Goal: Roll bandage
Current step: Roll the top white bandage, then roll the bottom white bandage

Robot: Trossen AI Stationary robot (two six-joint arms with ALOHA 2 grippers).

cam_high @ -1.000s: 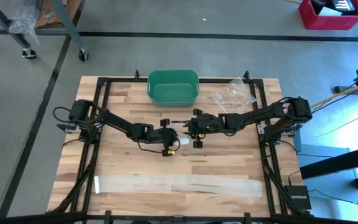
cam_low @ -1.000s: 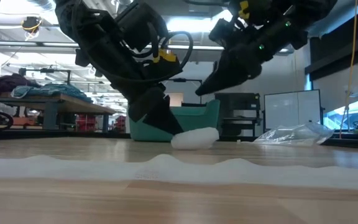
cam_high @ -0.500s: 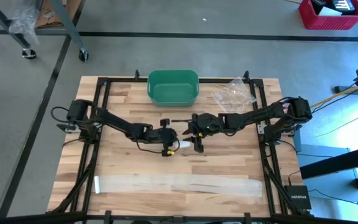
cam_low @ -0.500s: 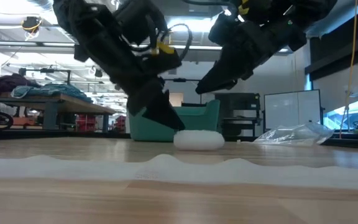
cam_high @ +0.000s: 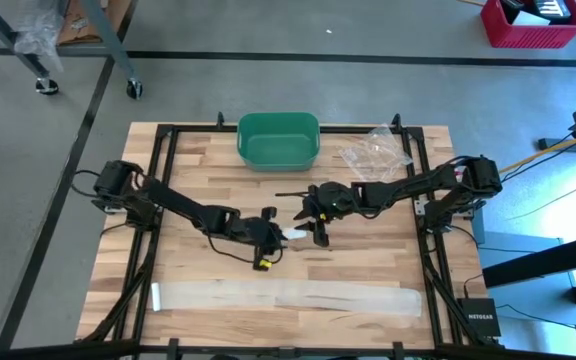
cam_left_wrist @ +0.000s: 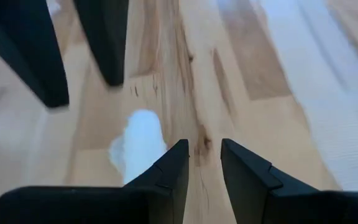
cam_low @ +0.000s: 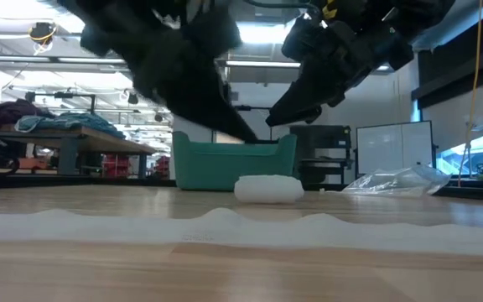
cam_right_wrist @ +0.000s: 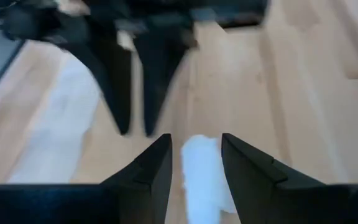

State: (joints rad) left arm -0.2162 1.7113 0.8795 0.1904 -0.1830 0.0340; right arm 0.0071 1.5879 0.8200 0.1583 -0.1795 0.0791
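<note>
- High view: the small bandage roll point(cam_high: 295, 232) is lying mid-surface between the left end effector point(cam_high: 271, 235) and right end effector point(cam_high: 318, 226).
- Wrist views: both are standing slightly parted, gripping nothing.

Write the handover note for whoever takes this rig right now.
Left gripper: empty, fingers slightly apart, raised beside the small white bandage roll.
Right gripper: empty, fingers slightly apart, above the roll's other side.
The roll lies free mid-table, in front of the green plastic bin.
A long white bandage strip lies flat and unrolled along the near edge.
Done: one small roll formed.
Left: the long strip is unrolled.
</note>
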